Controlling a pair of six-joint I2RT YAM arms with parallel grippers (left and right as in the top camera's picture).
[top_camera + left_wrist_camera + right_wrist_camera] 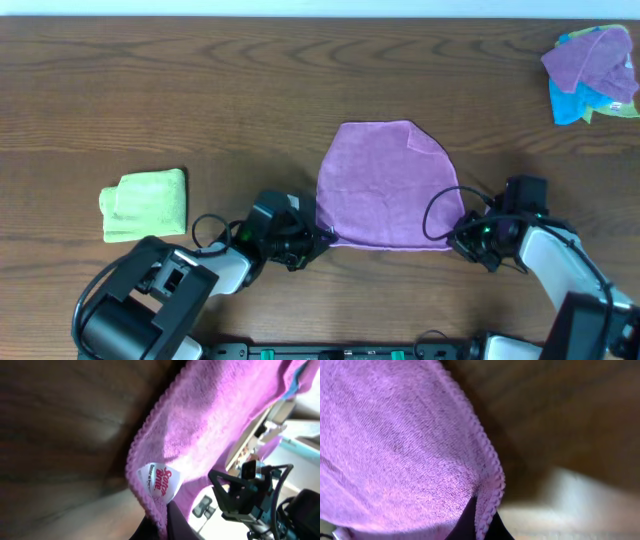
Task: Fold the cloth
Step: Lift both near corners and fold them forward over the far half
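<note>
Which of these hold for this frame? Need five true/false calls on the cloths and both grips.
1. The left fingers are shut on the near-left corner of the plain lilac-purple microfibre cloth. True.
2. The small white tag sits at the corner held by the right fingers. False: it is at the corner pinched by the left fingers.
3. The folded lime-green cloth lies on the brown wooden table, apart from the lilac cloth. True.
4. The multicoloured heap of cloths touches the lilac cloth. False: it sits at the table's far right, well apart.
5. The right fingers hang open above the cloth. False: they are shut on its near-right corner.
</note>
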